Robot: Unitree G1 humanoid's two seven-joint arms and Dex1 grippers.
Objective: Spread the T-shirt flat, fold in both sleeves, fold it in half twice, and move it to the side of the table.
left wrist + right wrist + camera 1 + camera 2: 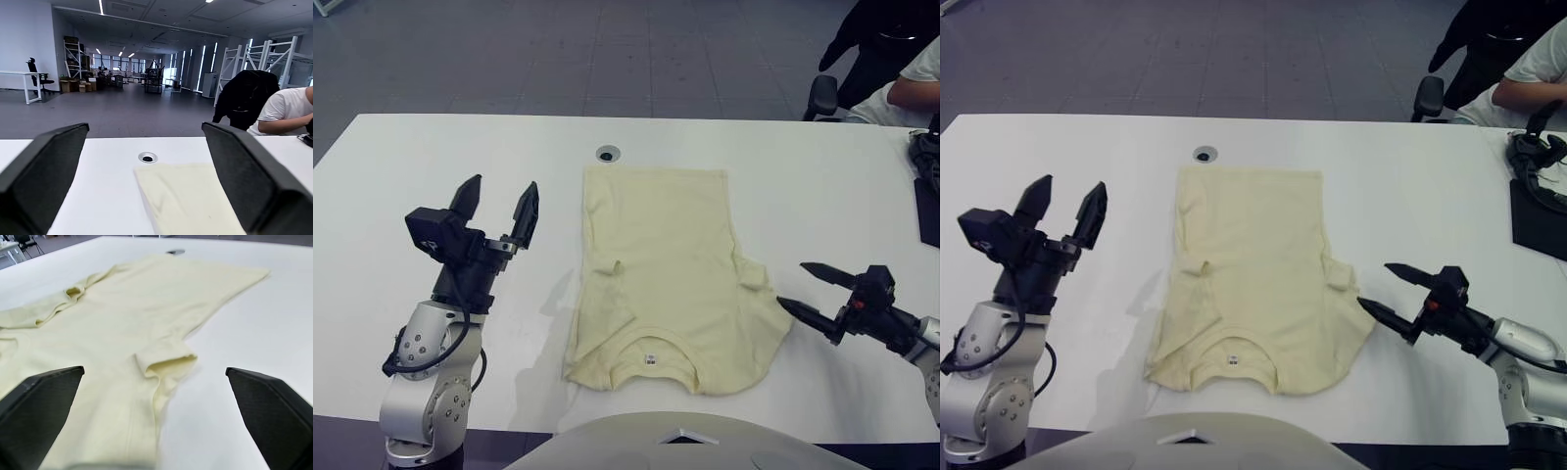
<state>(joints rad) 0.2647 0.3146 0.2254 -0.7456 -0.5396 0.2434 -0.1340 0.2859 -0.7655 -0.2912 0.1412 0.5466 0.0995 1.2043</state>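
Observation:
A pale yellow T-shirt (666, 269) lies flat on the white table (431, 157), collar toward me, with only the left sleeve folded in over the body. The right sleeve cuff (168, 363) lies close before my right gripper. My left gripper (499, 201) is raised off the table to the left of the shirt, fingers open and pointing up, holding nothing. My right gripper (805, 287) hovers low just right of the shirt's near right shoulder, open and empty. The shirt's far hem (181, 171) appears in the left wrist view.
A round cable grommet (607, 153) sits in the table beyond the shirt's far left corner. Dark gear (1538, 191) lies at the table's right edge, with a seated person behind it. Bare tabletop spreads on both sides of the shirt.

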